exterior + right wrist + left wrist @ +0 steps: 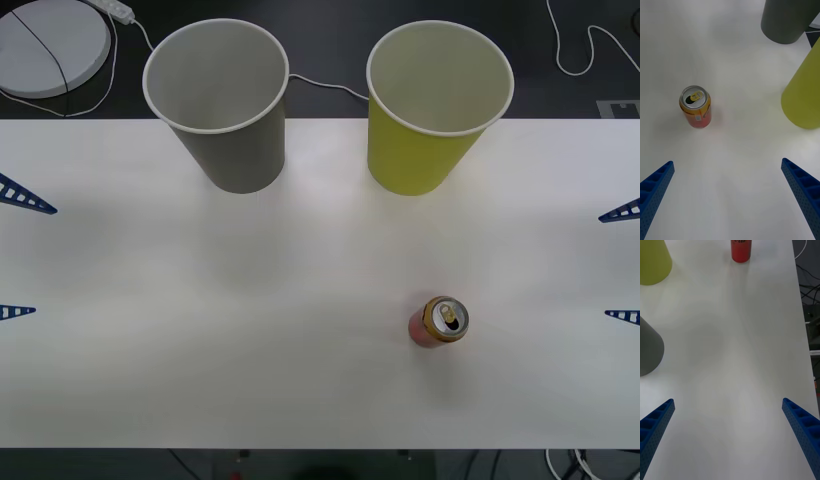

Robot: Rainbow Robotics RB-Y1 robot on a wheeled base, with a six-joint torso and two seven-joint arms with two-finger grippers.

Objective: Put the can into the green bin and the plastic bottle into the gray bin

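We record a broad white table (200,380), matte and bare across most of its top, set before a dark floor strip that carries a round white disc (50,45) and trailing white cables (590,50). At the far edge stand two large paper-cup-shaped bins, well apart from each other: the gray bin (235,150) with white rim toward our left, the yellow-green bin (420,155) with white rim toward our right, both upright with pale insides. We list the small red-orange drink can (437,322), gold top with opened pull-tab, upright on the near right part of the table, well short of the green bin and apart from every edge. The left gripper (22,255) sits at the left table edge, its blue ribbed fingers spread wide and holding nothing; the right gripper (622,264) sits likewise at the right edge, fingers spread, unladen. Open tabletop lies between both grippers and around the can.
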